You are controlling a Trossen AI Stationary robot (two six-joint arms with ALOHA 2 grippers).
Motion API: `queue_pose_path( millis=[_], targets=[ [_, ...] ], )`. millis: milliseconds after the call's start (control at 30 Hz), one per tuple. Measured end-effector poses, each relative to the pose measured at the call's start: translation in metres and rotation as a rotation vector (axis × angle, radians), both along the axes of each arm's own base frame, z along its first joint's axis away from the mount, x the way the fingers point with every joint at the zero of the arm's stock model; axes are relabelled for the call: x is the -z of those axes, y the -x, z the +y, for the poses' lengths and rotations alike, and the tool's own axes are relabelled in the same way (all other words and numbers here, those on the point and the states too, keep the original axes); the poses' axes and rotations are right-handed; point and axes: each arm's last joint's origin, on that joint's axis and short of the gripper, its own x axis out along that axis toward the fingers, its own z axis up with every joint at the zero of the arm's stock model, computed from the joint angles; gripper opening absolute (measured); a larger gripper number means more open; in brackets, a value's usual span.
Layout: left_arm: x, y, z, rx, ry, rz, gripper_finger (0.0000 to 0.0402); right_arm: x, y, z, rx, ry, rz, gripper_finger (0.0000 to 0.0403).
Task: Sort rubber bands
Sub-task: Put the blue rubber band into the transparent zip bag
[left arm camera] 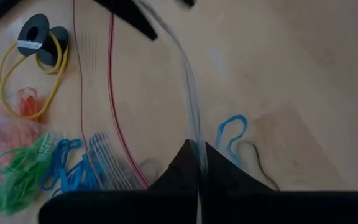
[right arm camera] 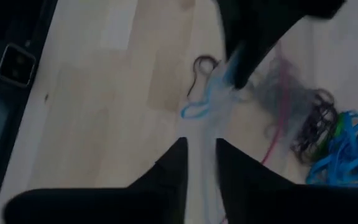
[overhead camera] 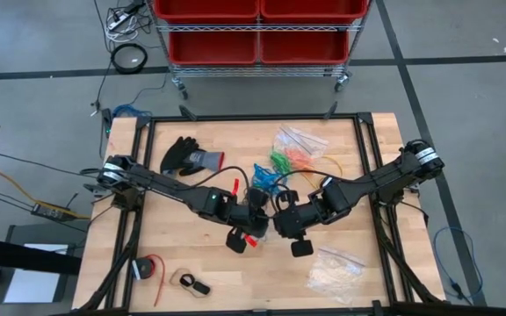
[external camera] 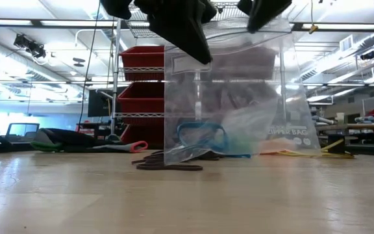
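High view: left gripper (overhead camera: pixel 251 230) and right gripper (overhead camera: pixel 281 221) meet mid-counter (overhead camera: pixel 191 254); rubber bands (overhead camera: pixel 269 179) heap just beyond the fingers.
Low view: clear bag (external camera: pixel 239 97) hangs upright.
Left wrist: fingers (left arm camera: pixel 182 163) pressed together, pinching the bag's edge.
Right wrist: fingers (right arm camera: pixel 173 163) slightly spread, bag edge between them.

A pale, matt wooden table top (overhead camera: pixel 191 254) with faint grain is being seen under everything. A clear, glossy plastic zip bag (external camera: pixel 239 97) with a thin red seal line is being shown, creased and shiny. Thin, smooth elastic rubber bands (left arm camera: pixel 55 168) in blue, green and orange are being shown beside a matt black and grey cloth glove (overhead camera: pixel 187 158).
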Motion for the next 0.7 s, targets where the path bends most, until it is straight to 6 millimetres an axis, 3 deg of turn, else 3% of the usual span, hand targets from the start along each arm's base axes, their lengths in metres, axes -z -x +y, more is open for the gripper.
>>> queue_pose_path(
  millis=[167,300,500,700],
  targets=[
    [0.0005,0.0008,0.0009,-0.012,-0.021,0.006,0.0001,0.0023,0.0037,-0.001,-0.012,-0.002,0.051,0.0121],
    [0.001,0.0016,0.0012,-0.013,-0.025,0.015,0.0001,0.0047,0.0081,-0.0025,-0.02,0.012,0.104,0.0122],
    [0.001,0.0016,0.0016,-0.02,-0.036,0.013,0.0001,0.0057,0.0101,-0.0034,-0.031,0.027,0.126,0.0087],
    [0.0003,0.0007,0.0016,-0.027,-0.042,0.0,0.0,0.0062,0.0097,-0.0032,-0.062,0.044,0.124,0.0019]
  ],
)
